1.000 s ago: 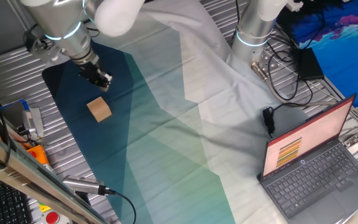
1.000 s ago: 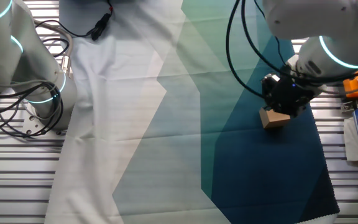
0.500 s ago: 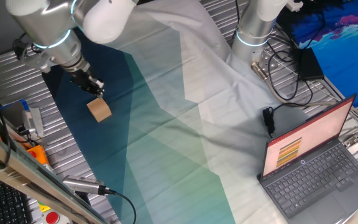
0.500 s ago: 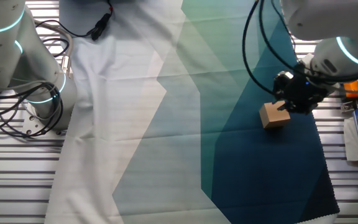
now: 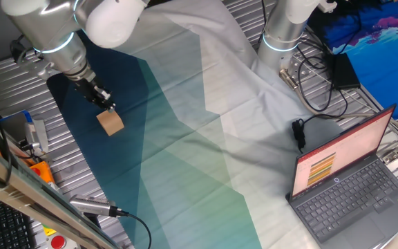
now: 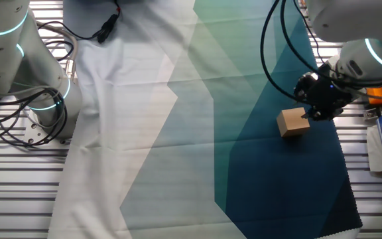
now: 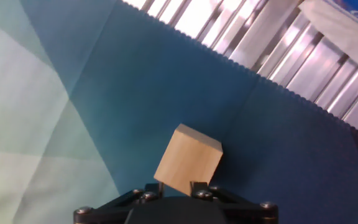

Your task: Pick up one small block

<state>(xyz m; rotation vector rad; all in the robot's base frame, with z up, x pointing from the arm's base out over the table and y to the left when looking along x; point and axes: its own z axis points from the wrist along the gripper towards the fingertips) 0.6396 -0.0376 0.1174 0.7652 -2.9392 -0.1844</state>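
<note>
My gripper [image 5: 106, 104] hangs low over the dark blue part of the cloth [image 5: 185, 138], right beside the small block [image 5: 110, 122], which sits on that blue patch close to the ribbed metal table [image 5: 19, 76]. In the hand view the small block [image 7: 188, 160] lies just ahead of my fingertips [image 7: 196, 186], turned at an angle to them. I see only the very tips, set close together at the block's near edge, so I cannot tell how wide my jaws stand or whether they touch the wood. Nothing is lifted; the block rests flat on the cloth.

To do this step well, I judge I should first turn my wrist so my fingers meet 2 flat opposite faces rather than corners, then centre the block between them, come down until the tips sit low beside it, and close gently. A skewed squeeze would likely spin or push the cube across the smooth cloth. I should also keep clear of snagging the fabric.

Counting: 1 small block, 1 gripper of mine, 1 cloth, 1 laptop [image 5: 351, 183] well apart from the block, and 1 other robot base [image 5: 285, 31] beyond the cloth.
</note>
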